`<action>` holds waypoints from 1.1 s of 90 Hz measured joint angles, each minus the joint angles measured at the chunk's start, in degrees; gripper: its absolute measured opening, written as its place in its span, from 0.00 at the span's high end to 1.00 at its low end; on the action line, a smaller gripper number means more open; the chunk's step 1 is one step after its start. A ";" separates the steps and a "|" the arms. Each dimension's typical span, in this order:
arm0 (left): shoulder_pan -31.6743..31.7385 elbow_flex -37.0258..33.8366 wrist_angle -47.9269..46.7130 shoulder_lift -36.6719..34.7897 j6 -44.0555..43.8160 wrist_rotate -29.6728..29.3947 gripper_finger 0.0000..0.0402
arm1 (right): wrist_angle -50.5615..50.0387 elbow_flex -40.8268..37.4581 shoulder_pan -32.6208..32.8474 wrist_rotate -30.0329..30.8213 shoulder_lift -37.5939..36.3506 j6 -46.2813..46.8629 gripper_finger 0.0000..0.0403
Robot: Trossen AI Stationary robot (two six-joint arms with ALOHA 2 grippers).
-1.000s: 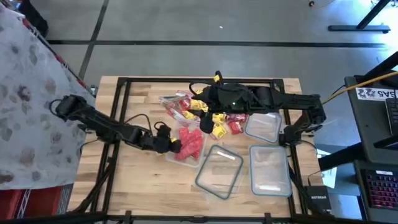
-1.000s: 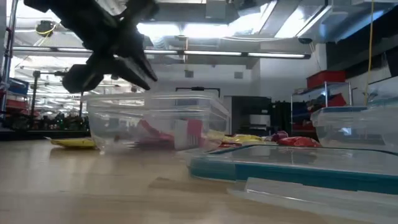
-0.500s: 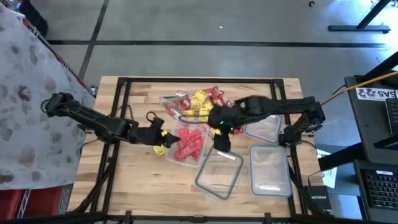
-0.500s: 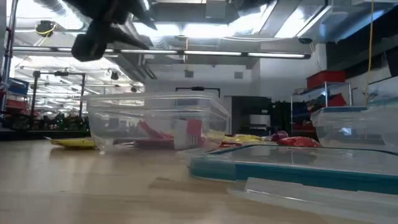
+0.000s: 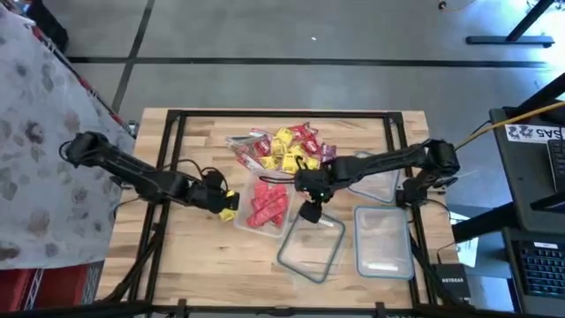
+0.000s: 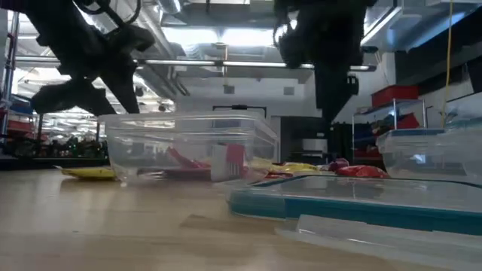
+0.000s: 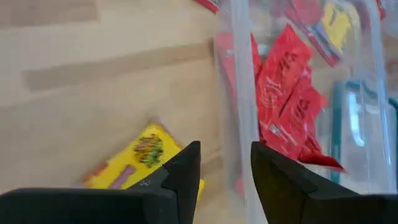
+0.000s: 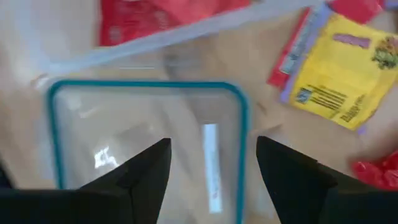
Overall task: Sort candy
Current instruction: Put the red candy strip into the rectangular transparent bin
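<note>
A pile of red, yellow and purple candy (image 5: 282,148) lies at the table's far middle. More red candy (image 7: 283,93) fills a clear container (image 5: 267,205). One yellow candy (image 7: 146,158) lies flat on the wood just left of that container. My left gripper (image 7: 226,163) hovers open beside it, over the container's left wall, holding nothing. My right gripper (image 8: 211,155) is open and bare above a teal-rimmed clear lid (image 8: 149,143). Another yellow candy (image 8: 348,81) lies on the table near the right gripper.
Two more clear containers (image 5: 372,177) (image 5: 384,238) stand at the right. The teal-rimmed lid (image 5: 311,243) sits near the middle front. Black frame bars (image 5: 172,168) run along the table's sides. Bare wood stretches across the near left.
My right gripper has left the candy pile and come toward the table's near edge, ending over the teal-rimmed lid. My left gripper has drawn back from the container of red candy toward the table's left, uncovering the yellow candy on the wood.
</note>
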 joint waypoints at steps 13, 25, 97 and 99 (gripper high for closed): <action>-0.21 -0.03 4.50 0.20 1.31 0.13 0.69 | 2.94 -0.17 -1.97 -0.99 4.27 -0.27 0.44; -1.83 -0.03 5.54 0.20 0.68 0.23 0.69 | 10.85 0.29 -2.62 -5.00 8.07 -0.35 0.44; -19.89 -0.01 1.62 -0.49 -21.90 -0.70 0.69 | -1.29 26.96 -2.81 2.23 21.97 -17.41 0.44; -19.89 -0.01 2.15 -0.75 -21.91 -1.29 0.69 | -3.05 26.78 -2.78 3.84 21.91 -18.60 0.44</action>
